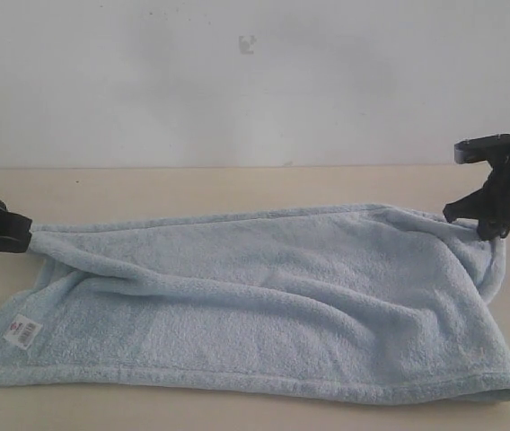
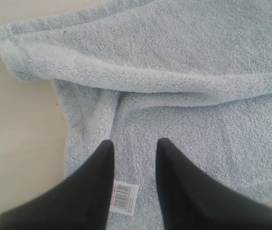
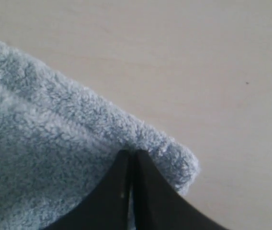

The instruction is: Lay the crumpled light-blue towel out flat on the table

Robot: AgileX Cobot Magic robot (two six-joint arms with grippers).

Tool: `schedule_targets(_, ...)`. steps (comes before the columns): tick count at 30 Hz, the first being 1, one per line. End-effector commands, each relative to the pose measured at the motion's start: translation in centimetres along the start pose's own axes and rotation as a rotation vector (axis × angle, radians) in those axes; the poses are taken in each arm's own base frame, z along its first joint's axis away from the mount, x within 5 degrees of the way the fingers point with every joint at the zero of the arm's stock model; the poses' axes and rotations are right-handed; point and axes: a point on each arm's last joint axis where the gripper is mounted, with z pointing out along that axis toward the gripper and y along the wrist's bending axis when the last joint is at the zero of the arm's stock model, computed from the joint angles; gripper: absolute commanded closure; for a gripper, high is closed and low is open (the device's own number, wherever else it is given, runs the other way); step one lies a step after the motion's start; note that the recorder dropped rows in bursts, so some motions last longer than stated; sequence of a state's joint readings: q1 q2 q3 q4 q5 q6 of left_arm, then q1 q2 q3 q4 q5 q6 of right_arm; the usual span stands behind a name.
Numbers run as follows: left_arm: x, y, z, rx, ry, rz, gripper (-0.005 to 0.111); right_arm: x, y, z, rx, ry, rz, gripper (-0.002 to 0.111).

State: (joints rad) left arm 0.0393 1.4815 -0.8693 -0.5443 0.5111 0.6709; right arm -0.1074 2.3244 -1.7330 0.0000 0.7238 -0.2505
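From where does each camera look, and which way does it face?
Exterior: looks across the table to the wall; left end effector, right end effector show.
Left wrist: on the left arm, looks down at the towel's label; two fingers show.
Right wrist: on the right arm, looks down at a towel corner; fingers show.
Shared by all: the towel.

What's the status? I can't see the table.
Right gripper shut on towel corner. Left gripper jaws apart over towel, grip unclear. Towel stretched out, ridged, not flat. Nothing blocking.

The tabletop is viewed frontally from slightly above by the exterior view. Each wrist view is aimed steeply down, close over the towel, which is shared by all three.
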Motion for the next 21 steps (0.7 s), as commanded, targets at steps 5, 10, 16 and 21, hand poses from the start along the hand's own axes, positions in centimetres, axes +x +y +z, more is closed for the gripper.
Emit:
schedule_targets(5,-0.2,-0.2,-0.2,-0.001,-0.022,-0.012,0.078,0.6,-1.4,1.0,0.14,0.048,-0.035,0.106)
schedule_targets(10,-0.2,-0.1,-0.2,-0.003,-0.024,-0.012,0.078,0.6,-2.6,0.8,0.229,0.043,-0.036,0.106)
schedule_targets(16,-0.2,-0.2,-0.2,0.0,-0.021,-0.012,0.078,0.6,-6.8,-0.5,0.305,0.02,0.068,0.106)
schedule_targets(21,-0.1,-0.2,-0.2,0.005,-0.014,0.019,0.075,-2.1,-8.7,-5.3,0.333,-0.067,0.106,0.106)
